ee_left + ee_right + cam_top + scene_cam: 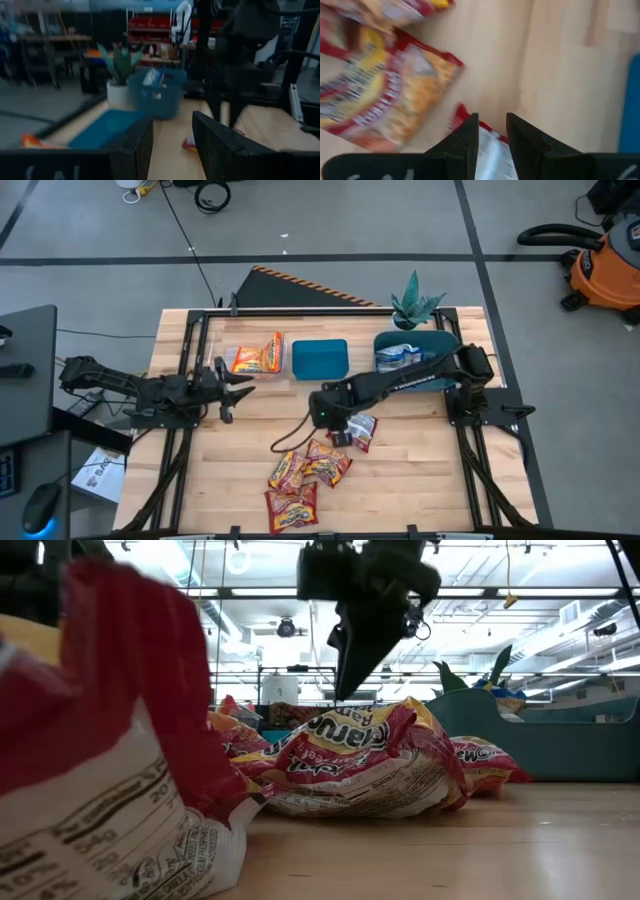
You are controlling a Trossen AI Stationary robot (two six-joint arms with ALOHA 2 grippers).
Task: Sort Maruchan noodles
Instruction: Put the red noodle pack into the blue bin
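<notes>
Several red-and-yellow noodle packets (300,475) lie flat in a loose heap on the table's near middle; one more red-edged packet (365,430) lies just to their right. My right gripper (340,436) hangs over that packet (490,157), fingers pointing down and narrowly open; in the low view its tips (342,685) stand clear above the packets (350,765). Orange packets (258,358) lie in a clear bin, and blue-and-white ones (398,358) lie in the right teal bin. My left gripper (232,388) waits open at the table's left, touching nothing (172,145).
A teal bin (320,360) sits at the far middle, and another teal bin (440,340) at the far right, beside a potted plant (415,305). A black cable (290,430) trails across the table near the heap. Bare wood lies on the near right.
</notes>
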